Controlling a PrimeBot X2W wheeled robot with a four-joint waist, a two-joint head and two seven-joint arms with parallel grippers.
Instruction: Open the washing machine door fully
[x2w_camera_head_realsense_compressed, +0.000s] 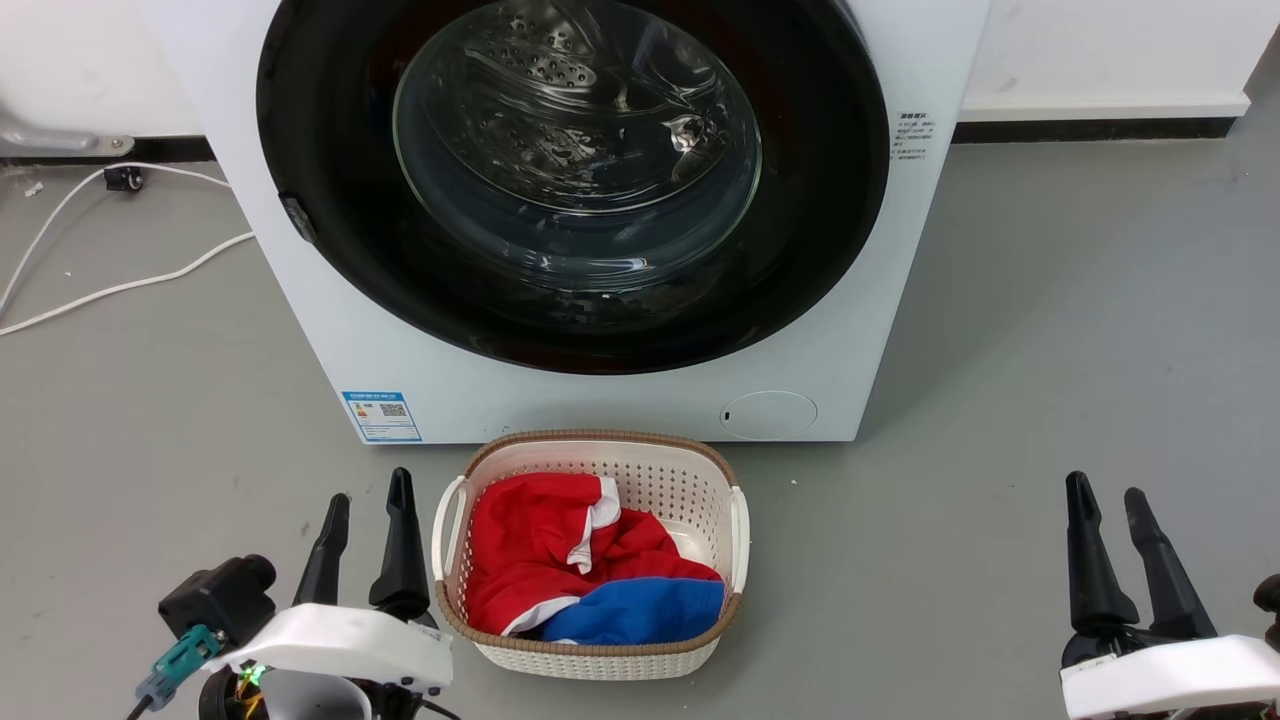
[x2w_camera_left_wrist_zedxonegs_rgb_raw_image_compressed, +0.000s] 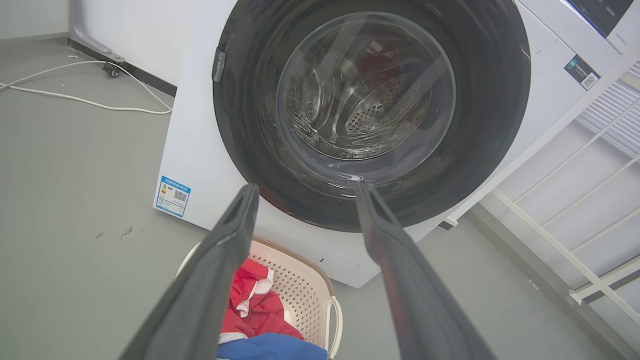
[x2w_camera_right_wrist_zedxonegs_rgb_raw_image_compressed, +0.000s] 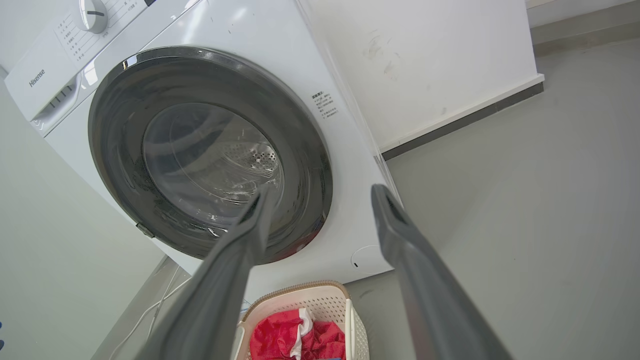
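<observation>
Left fingers and right fingers gape; laundry basket sits before closed washing machine door.

Grey floor under machine, basket, cable

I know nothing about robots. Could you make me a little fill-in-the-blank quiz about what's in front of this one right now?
1. The washing machine door is ____ against the white machine.
2. The basket on the floor holds clothes in red, white and ____.
3. The left claw and the right claw are both ____ and hold nothing.
4. In the head view, the small round flap sits at the machine's lower ____ corner.

Missing words: closed, blue, open, right.
</observation>
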